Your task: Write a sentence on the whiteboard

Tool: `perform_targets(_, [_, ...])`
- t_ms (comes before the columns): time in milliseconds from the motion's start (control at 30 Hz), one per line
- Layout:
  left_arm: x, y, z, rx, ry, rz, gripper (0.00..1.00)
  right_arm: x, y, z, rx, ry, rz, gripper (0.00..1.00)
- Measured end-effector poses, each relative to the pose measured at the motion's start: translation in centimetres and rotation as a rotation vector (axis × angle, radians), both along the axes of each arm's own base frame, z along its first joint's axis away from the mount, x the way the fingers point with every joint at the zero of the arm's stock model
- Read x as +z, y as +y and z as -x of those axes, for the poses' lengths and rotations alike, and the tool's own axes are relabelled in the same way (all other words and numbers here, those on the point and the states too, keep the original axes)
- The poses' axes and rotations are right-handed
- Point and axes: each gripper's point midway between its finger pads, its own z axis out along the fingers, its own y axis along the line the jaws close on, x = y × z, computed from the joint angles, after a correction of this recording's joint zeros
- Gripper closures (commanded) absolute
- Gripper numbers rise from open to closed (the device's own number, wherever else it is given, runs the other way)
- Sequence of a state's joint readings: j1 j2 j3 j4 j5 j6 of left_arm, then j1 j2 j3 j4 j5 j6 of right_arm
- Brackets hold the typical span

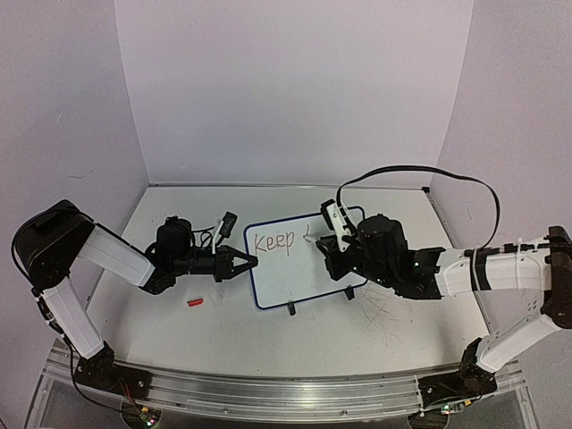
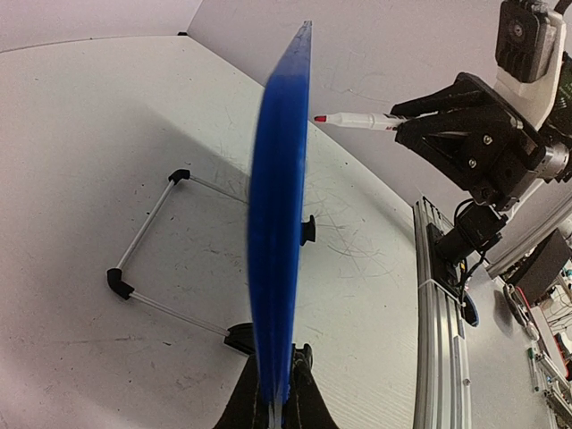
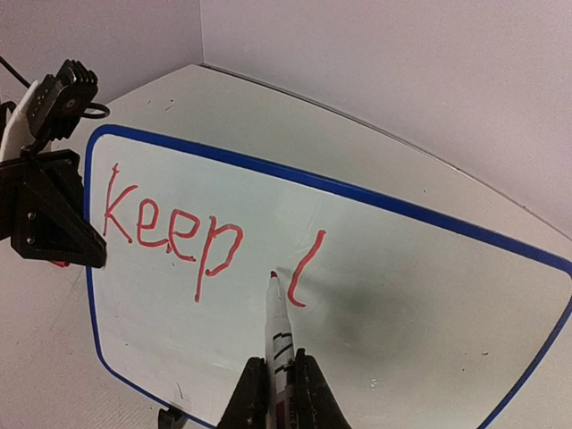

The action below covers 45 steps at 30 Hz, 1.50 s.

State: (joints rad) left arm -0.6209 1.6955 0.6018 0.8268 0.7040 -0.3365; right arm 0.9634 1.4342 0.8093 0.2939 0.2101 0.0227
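Observation:
The whiteboard stands tilted mid-table on its black clip feet. My left gripper is shut on its left edge; the left wrist view has the blue rim edge-on between the left gripper's jaws. The sentence reads "Keep" in red, followed by one curved stroke. My right gripper is shut on a white marker. The red tip sits at the board just left of that stroke. The marker also shows from the side, level with the board's upper part.
A red marker cap lies on the table left of the board. The board's wire stand reaches out behind it. An aluminium rail runs along the near edge. Walls close in at the back and both sides.

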Motion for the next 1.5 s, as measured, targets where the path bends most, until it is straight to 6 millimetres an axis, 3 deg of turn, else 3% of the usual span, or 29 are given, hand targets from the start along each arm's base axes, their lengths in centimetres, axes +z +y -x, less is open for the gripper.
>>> perform_targets(667, [0.0, 0.0, 0.0, 0.000, 0.000, -0.001, 1.00, 0.2, -0.2, -0.9, -0.044, -0.020, 0.002, 1.00])
perform_targets(1100, [-0.1, 0.0, 0.0, 0.004, 0.005, -0.005, 1.00, 0.2, -1.3, -1.4, -0.112, -0.032, 0.026, 1.00])
perform_targets(1500, [-0.1, 0.0, 0.0, -0.001, 0.001, -0.005, 1.00, 3.0, -2.3, -1.0, -0.092, -0.067, -0.062, 1.00])
